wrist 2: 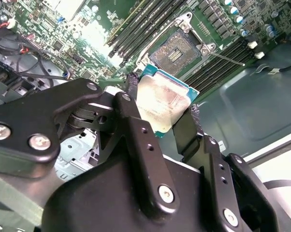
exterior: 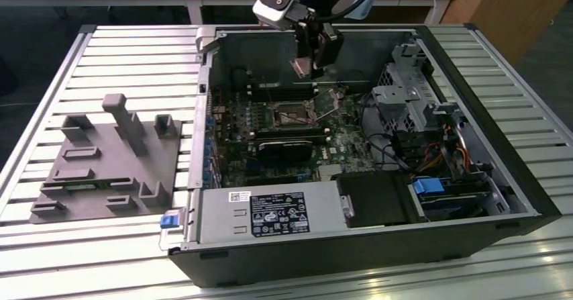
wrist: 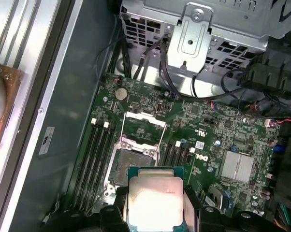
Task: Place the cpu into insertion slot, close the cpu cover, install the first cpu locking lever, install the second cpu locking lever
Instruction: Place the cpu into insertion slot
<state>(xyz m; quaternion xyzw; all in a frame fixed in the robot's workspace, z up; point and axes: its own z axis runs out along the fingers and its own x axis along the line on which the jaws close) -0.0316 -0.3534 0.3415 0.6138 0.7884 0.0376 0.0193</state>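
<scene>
My claw [wrist 2: 161, 110] is pinching the cpu [wrist 2: 167, 95] by two opposite edges, leaving its underside free for seating. It is hanging above, and apart from, the insertion slot [wrist: 131, 166] in the middle of the circuit board [wrist: 208, 121], between the memory slots [wrist: 99, 159]. Beyond it, the cpu cover [wrist: 148, 116] is standing open.

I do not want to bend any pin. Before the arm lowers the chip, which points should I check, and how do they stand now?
1. cpu clamped between the gripper jaws: ok.
2. insertion slot empty, contacts bare: ok.
3. cpu cover standing open, off the slot: ok.
4. cpu apart from the slot, not touching it: ok.
5. cpu orientation matched to the slot: cannot tell.
</scene>
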